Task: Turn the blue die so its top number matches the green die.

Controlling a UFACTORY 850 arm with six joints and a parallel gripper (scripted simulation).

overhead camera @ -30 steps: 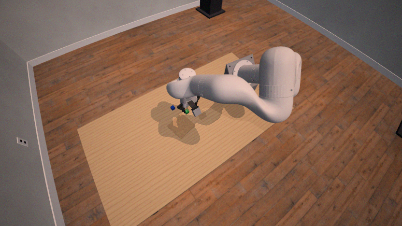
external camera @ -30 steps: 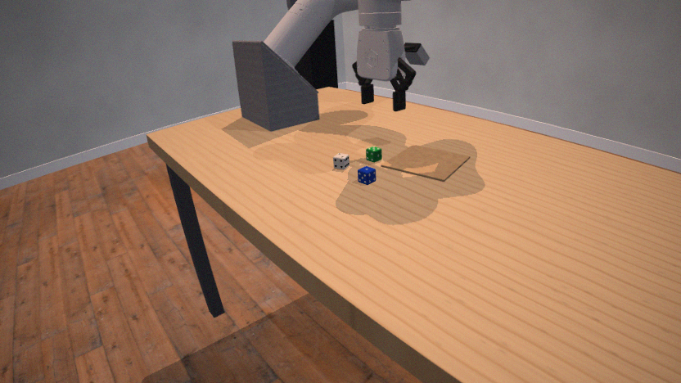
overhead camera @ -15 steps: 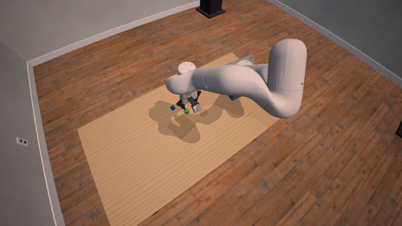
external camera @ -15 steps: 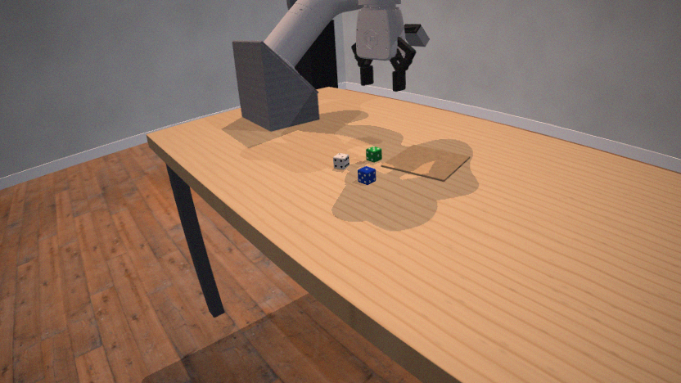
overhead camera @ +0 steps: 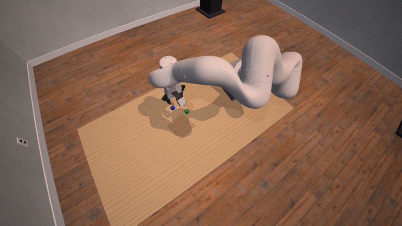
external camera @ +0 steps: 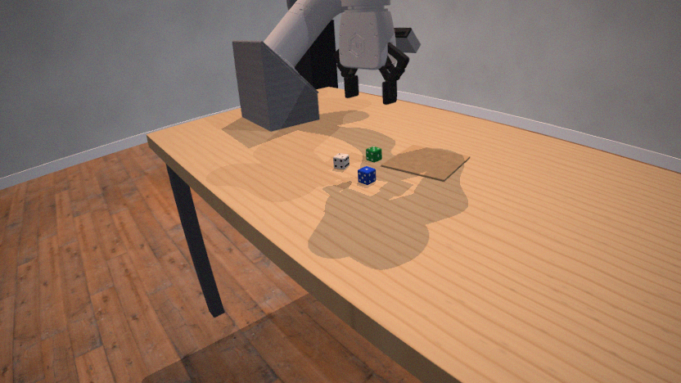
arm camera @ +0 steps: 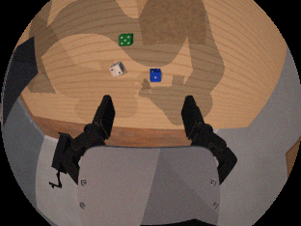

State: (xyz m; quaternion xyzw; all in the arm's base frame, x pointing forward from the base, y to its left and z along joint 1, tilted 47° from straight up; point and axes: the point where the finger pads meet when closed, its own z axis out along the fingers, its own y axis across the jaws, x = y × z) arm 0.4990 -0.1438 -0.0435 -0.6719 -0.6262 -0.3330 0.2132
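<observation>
The claw (external camera: 370, 92) is hanging spread wide and empty, high above the table (external camera: 524, 247); the blue die (external camera: 366, 175) is sitting below, nearer the table's front edge, just off the mat (external camera: 425, 162)

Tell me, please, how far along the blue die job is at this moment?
Nothing looks done yet. The blue die sits flat on the bare table, beside the mat rather than on it. The end effector hangs open and empty, high above the dice. Left to do: grasp the blue die, turn it to match the green die's top face, set it fully on the mat, and release.
</observation>
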